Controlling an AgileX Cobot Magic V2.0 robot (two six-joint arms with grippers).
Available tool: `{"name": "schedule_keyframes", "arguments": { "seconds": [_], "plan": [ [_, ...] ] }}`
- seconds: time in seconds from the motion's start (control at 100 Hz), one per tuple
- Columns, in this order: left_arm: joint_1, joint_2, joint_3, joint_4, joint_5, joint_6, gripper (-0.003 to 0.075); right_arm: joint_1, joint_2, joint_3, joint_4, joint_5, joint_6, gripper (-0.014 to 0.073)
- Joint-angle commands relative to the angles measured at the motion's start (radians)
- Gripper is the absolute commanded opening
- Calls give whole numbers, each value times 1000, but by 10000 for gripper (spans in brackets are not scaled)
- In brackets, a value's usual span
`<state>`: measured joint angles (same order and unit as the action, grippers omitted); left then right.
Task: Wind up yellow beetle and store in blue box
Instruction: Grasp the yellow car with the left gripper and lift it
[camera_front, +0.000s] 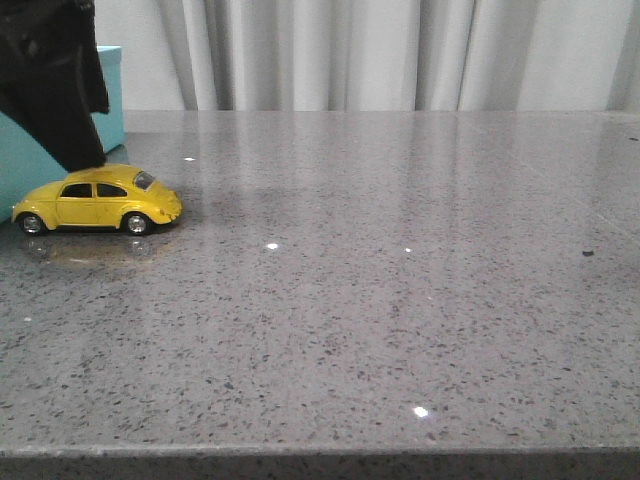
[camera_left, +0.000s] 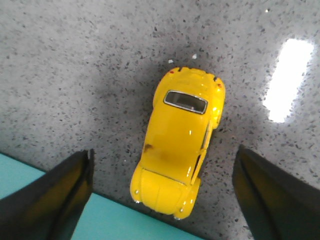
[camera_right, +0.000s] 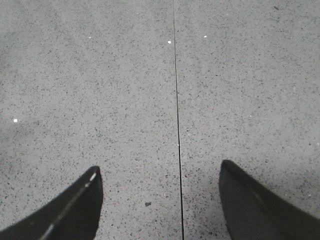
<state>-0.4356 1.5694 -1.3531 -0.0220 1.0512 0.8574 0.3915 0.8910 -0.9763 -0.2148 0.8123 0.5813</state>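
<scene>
The yellow beetle (camera_front: 98, 203) stands on its wheels at the far left of the grey table, right in front of the blue box (camera_front: 112, 95). In the left wrist view the beetle (camera_left: 177, 145) lies seen from above, one end next to the box's turquoise top (camera_left: 115, 222). My left gripper (camera_left: 162, 197) is open, its dark fingers (camera_left: 55, 197) wide apart on either side of the car, not touching it. In the front view a left finger (camera_front: 60, 110) hangs just above the car's roof. My right gripper (camera_right: 160, 200) is open and empty over bare table.
The grey speckled table (camera_front: 400, 280) stretches to the right, with its front edge near the bottom of the front view. A thin seam (camera_right: 176, 115) runs across the tabletop below the right gripper. Pale curtains (camera_front: 380, 55) hang behind the table.
</scene>
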Motion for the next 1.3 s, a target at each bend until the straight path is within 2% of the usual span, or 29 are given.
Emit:
{"name": "schedule_keyframes", "arguments": {
  "seconds": [0.0, 0.29, 0.42, 0.5, 0.76, 0.9, 1.08, 1.29],
  "plan": [
    [-7, -14, -33, -2, -24, 2, 554, 3, -11, -25, -21, -67, -16, 494],
    [-7, 49, -33, -2, -30, 2, 554, 3, -11, -25, -21, -67, -16, 494],
    [-7, 58, -33, -4, -32, 2, 520, 3, -11, -25, -21, -67, -16, 494],
    [-7, 58, -33, -4, -26, 2, 472, 3, -11, -25, -21, -67, -16, 494],
    [-7, 58, -33, -4, -22, 2, 216, 3, -11, -25, -21, -67, -16, 494],
    [-7, 58, -35, -4, -22, 2, 135, 3, -11, -25, -21, -67, -16, 494],
    [-7, 58, -111, -32, -16, -18, 130, 3, -11, -25, -21, -64, -16, 494],
    [-3, 54, -344, -33, -8, -225, 130, 3, -11, -25, -21, -64, -16, 494]
  ]
}}
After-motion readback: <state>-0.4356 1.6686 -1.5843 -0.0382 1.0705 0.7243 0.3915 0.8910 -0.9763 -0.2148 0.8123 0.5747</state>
